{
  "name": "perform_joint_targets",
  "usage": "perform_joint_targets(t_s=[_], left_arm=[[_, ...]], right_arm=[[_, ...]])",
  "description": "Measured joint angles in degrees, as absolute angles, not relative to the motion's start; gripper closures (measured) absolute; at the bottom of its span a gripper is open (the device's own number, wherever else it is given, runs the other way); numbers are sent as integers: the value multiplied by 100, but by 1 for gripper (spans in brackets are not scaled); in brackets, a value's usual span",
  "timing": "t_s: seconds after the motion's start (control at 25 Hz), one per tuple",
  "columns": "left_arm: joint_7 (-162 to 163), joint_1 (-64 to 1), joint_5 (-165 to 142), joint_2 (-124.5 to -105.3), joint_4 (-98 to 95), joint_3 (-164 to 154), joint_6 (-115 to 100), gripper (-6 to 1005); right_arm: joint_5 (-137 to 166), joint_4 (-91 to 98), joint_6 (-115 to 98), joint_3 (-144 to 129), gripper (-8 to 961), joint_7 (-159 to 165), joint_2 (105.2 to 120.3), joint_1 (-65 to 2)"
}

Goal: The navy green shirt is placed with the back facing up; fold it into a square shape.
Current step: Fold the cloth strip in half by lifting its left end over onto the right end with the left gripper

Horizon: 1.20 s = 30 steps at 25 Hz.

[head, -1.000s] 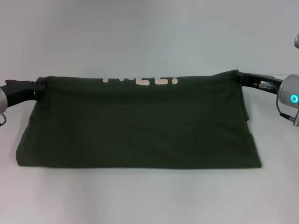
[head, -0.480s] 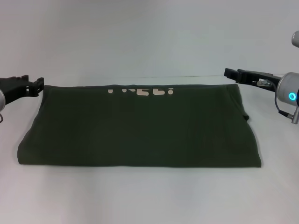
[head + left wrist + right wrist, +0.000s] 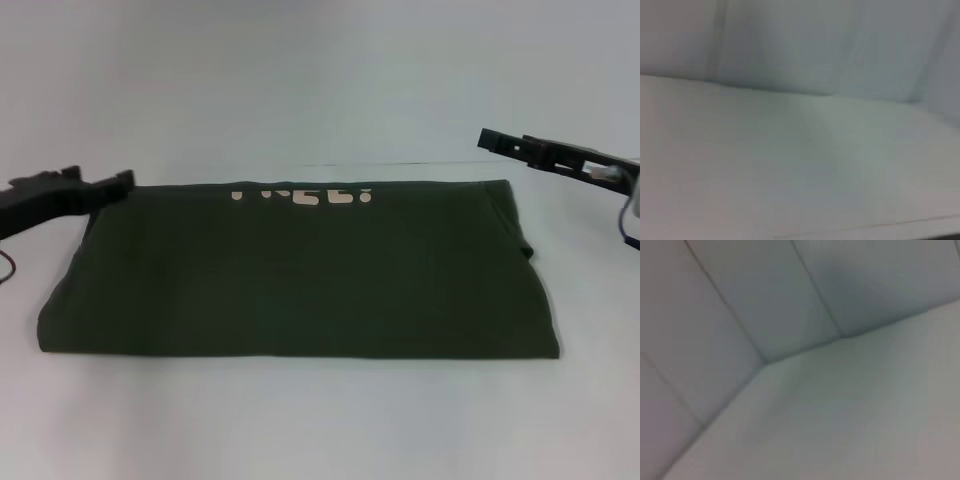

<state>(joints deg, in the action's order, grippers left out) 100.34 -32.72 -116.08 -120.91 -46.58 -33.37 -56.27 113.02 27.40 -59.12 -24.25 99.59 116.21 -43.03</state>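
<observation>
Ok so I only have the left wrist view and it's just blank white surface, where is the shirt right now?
Observer: The navy green shirt lies folded into a wide band on the white table; only the head view shows it.
Operator: Is the right gripper on it?
Observer: No, the right gripper hangs apart from it, beyond its far right corner.
Operator: And the left?
Observer: The left gripper is at the shirt's far left corner; it does not touch the cloth.
</observation>
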Motion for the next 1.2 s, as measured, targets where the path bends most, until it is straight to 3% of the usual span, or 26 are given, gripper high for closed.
perform_joint_targets(t_s=[0.36, 0.52, 0.72, 1.2], left_arm=[[11266, -2699, -11565, -12049, -5347, -3348, -7822, 91], [11745, -2605, -11778, -12020, -5304, -3371, -7904, 88], [12395, -2464, -11992, -12005, -5286, -3371, -7934, 85], [13302, -2345, -12218, -11520, -4529, -3371, -7939, 90]], right_arm=[[11350, 3188, -7636, -2607, 55, 10310, 11446, -3740], [11373, 3191, -7819, -2956, 40, 10342, 11358, -3600], [11375, 3200, -7846, -3144, 42, 10330, 11359, -3595], [11373, 3271, -7881, -4176, 48, 10272, 11425, -3878]])
